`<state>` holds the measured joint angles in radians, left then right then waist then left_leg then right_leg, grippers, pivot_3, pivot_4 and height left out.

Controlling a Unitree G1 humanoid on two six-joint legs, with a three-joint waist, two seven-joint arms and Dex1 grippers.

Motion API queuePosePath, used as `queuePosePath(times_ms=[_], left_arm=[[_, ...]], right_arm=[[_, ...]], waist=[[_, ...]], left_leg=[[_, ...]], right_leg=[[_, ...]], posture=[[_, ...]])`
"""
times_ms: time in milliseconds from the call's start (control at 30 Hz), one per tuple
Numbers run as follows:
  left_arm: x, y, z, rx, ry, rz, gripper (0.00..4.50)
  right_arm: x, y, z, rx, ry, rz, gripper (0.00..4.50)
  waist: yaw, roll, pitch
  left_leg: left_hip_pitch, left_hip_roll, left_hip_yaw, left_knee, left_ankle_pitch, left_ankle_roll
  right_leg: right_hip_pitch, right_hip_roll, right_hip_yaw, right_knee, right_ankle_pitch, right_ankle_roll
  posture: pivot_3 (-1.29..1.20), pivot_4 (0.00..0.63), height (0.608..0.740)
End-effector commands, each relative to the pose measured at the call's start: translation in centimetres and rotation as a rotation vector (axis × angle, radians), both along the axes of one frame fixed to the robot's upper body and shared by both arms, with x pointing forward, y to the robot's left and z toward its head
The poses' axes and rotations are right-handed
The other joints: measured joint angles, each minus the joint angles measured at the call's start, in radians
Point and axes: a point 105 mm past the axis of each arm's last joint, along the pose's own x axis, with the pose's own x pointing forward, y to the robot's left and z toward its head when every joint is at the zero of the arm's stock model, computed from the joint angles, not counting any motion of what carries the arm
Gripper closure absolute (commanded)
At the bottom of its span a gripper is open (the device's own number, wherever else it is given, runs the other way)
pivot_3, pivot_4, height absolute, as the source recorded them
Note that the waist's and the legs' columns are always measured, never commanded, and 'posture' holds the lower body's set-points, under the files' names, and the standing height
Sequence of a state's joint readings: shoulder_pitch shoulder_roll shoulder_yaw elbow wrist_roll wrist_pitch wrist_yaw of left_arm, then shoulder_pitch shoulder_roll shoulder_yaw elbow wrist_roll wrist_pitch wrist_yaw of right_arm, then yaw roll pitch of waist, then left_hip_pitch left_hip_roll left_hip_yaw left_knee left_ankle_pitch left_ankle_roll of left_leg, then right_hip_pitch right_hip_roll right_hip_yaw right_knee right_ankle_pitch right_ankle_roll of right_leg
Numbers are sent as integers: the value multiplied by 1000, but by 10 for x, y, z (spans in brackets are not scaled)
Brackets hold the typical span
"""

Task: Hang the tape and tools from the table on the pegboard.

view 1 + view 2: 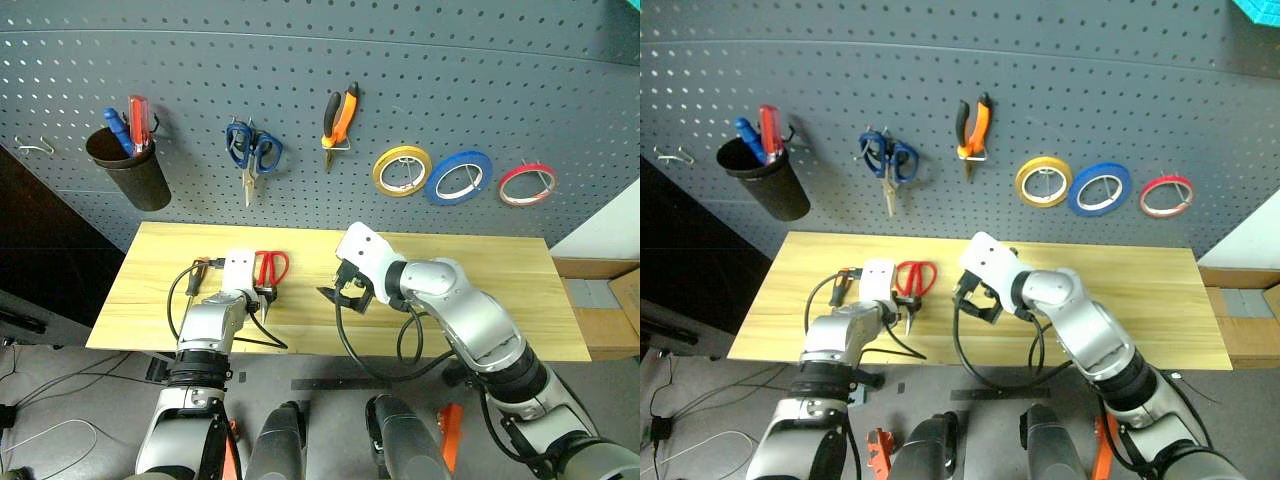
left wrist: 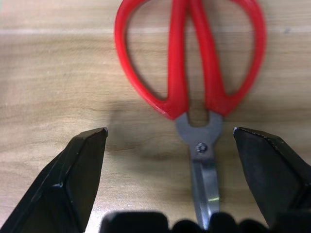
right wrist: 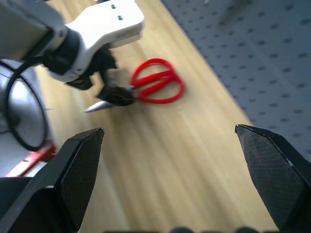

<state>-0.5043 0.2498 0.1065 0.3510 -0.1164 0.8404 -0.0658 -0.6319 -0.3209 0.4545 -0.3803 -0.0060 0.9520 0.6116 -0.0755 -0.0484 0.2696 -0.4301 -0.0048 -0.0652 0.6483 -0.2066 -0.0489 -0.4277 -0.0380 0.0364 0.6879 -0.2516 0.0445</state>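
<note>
A dark grey-blue pegboard [image 1: 400,90] fills the background, with a light-yellow wooden table [image 1: 470,300] standing in front of it. On the board hang, from the robot's left to right, a black cup [image 1: 128,165] holding a red and a blue screwdriver, blue-handled scissors [image 1: 251,152], the orange-and-black pliers [image 1: 340,115], a yellow tape roll [image 1: 402,170], a blue tape roll [image 1: 458,176] and the thin red tape ring [image 1: 527,184].

The red-handled scissors [image 2: 192,63] lie flat on the table towards its left part, handles pointing at the pegboard and blades pointing back at the robot. The left gripper [image 2: 170,141] is low over them, its two black fingers spread wide on either side of the pivot and blades; the fingers have no hold on the scissors. Whether the fingertips touch the wood is hard to judge. Just to the left of that wrist, a slim orange-and-black handle [image 1: 201,268], probably the screwdriver, lies on the table, mostly hidden by the arm.

The right gripper [image 1: 345,292] hangs above the middle of the table, turned towards the left arm, its fingers fully apart and empty. In the right wrist view the scissors and the left gripper lie ahead of it, well apart from its fingers.
</note>
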Motion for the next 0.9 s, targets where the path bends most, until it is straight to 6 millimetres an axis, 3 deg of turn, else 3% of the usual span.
queuePosePath(times_ms=[33, 333, 633, 900], left_arm=[[1, -4, -1, -33, -6, 3, 1279], [-1, -5, -2, -61, -19, 11, 4283], [-7, -3, 24, -86, -156, -70, 4310], [-38, -12, 61, -47, -332, -195, 4310]], right_arm=[[-8, 2, 16, 17, -29, 48, 0], [-5, -11, 22, 4, -32, 20, 0], [-9, -27, 38, 26, -50, 6, 0], [-17, -46, 62, 107, -183, 7, 0]], waist=[[-2, 0, 0], [-9, 0, 0], [-12, 0, 0], [-12, 1, 2]], left_leg=[[0, 0, 0, 0, 0, 0], [1, 0, -1, 0, 0, 0], [1, 1, -1, -2, 0, 0], [1, 4, 0, -3, -1, 1]], right_leg=[[0, 0, 0, 0, 0, 0], [3, 0, -1, -2, 0, 0], [4, -1, -1, -6, 1, 1], [4, -1, 1, -8, 0, 1]], posture=[[-153, 243, 740], [-168, 242, 740], [-172, 250, 740], [-151, 289, 740]])
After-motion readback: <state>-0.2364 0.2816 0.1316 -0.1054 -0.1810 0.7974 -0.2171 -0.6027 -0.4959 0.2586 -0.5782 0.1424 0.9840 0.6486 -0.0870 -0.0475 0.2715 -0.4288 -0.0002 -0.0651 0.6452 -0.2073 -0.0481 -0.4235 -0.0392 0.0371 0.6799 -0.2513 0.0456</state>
